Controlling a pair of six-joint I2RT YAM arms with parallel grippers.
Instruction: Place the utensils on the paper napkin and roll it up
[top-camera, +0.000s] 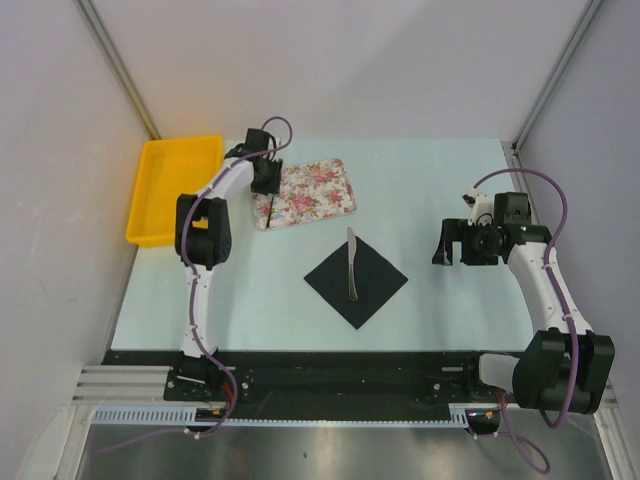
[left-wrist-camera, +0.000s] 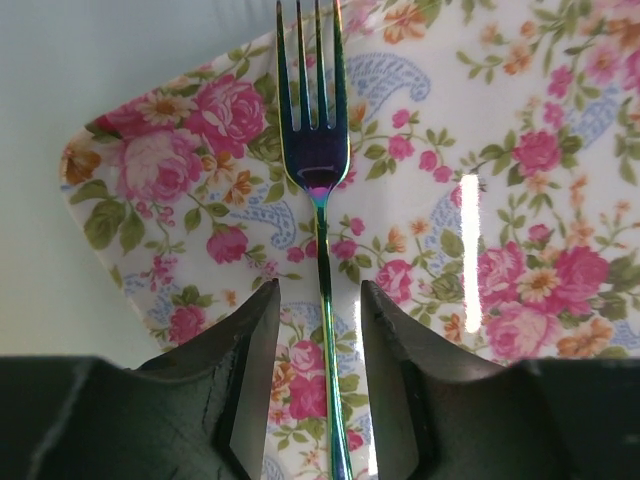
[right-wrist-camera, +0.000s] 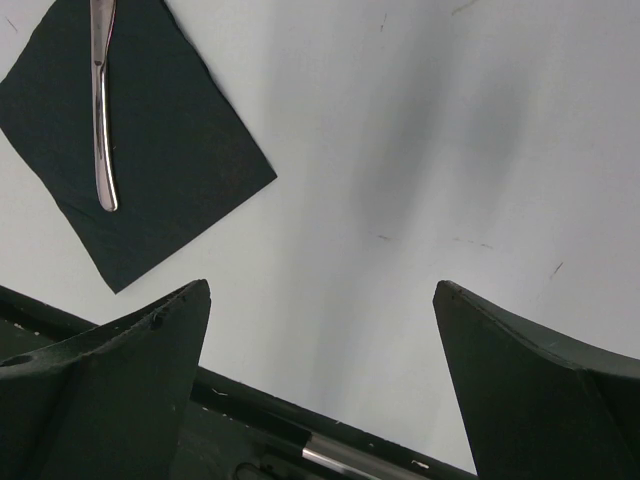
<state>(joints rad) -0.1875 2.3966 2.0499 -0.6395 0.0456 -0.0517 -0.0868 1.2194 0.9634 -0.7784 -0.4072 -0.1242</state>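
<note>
Left gripper low over floral tray, jaws part-open astride fork handle, gaps both sides, nothing gripped yet. Right gripper spread wide, empty, hanging over table to right of paper napkin. Looks approx halfway on loading: 1 of 2 utensils, the knife, lying on napkin; fork pickup, transfer & roll-up all left to do.

open table between napkin and right hand, left hand astride fork on tray
</note>
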